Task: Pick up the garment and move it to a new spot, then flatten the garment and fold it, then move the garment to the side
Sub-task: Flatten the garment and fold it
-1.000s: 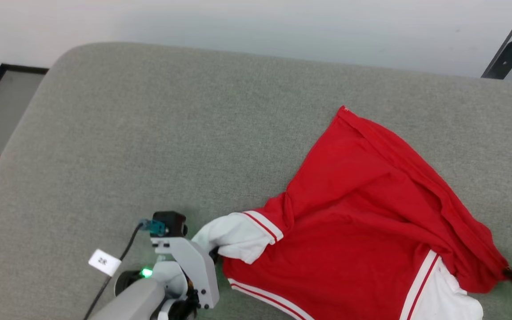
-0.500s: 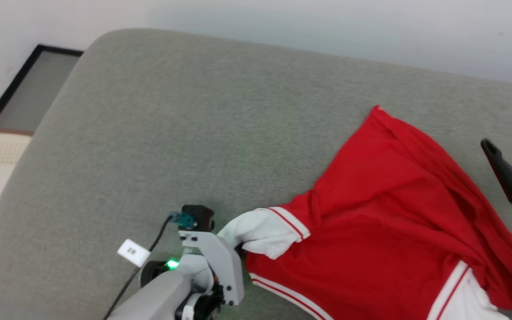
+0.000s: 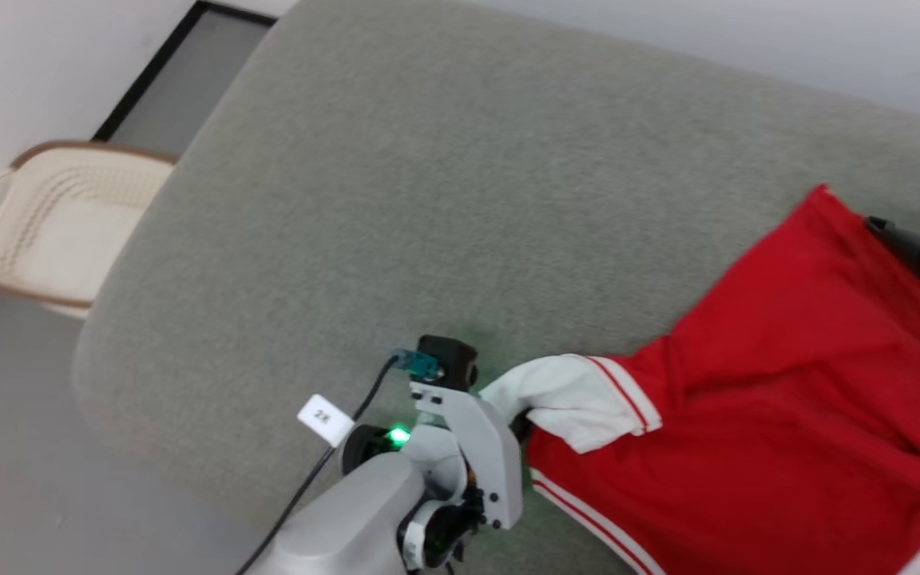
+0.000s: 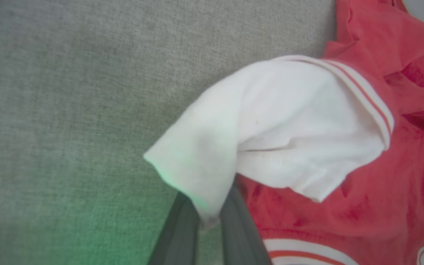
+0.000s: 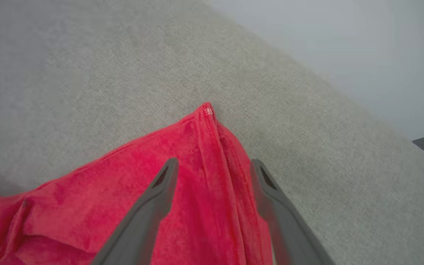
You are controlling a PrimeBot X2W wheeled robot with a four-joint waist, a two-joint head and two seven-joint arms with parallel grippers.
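white cable tag, marked 2 and an unclear letter

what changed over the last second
The right gripper moved from the garment's right edge to its far corner, open, straddling the hem. The head camera swung too. The left gripper stays shut on the white sleeve; the garment lies unmoved.
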